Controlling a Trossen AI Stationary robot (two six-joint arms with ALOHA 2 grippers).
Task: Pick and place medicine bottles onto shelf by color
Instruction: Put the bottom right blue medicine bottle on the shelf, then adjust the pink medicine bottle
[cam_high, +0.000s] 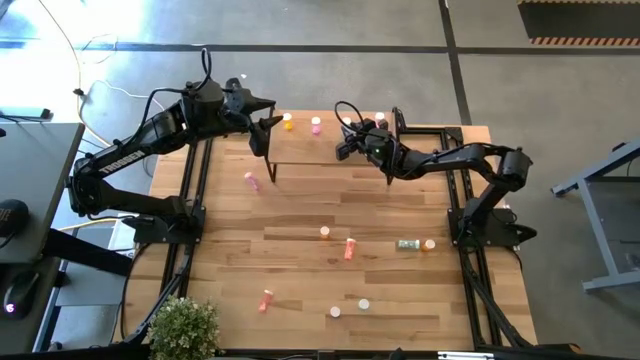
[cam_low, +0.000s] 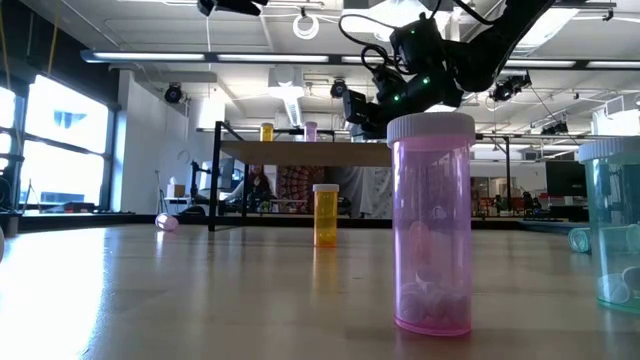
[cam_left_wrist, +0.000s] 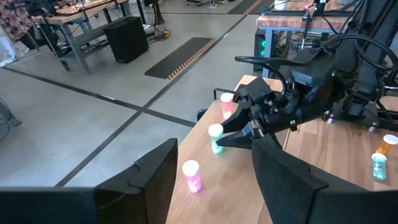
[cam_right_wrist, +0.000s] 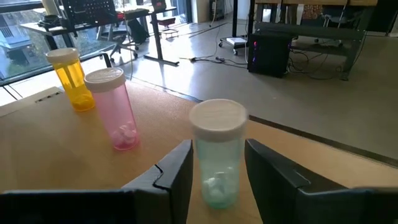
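Note:
On the shelf (cam_high: 310, 150) at the table's far side stand an orange bottle (cam_right_wrist: 71, 78), a pink bottle (cam_right_wrist: 118, 118) and a teal bottle (cam_right_wrist: 217, 162), each upright on its base. A red bottle (cam_left_wrist: 227, 106) stands farther along the shelf. My right gripper (cam_right_wrist: 217, 171) is open, reaching level over the shelf, with one finger on each side of the teal bottle and a narrow gap at each. My left gripper (cam_high: 272, 112) hangs open above the shelf's left end, holding nothing.
More bottles sit on the table in front of the shelf: a pink one lying down (cam_high: 250, 181), an orange one (cam_high: 325, 232), a red one (cam_high: 349, 248), a teal one lying down (cam_high: 407, 244), and others nearer (cam_high: 266, 299). A potted plant (cam_high: 185, 325) stands at the near left corner.

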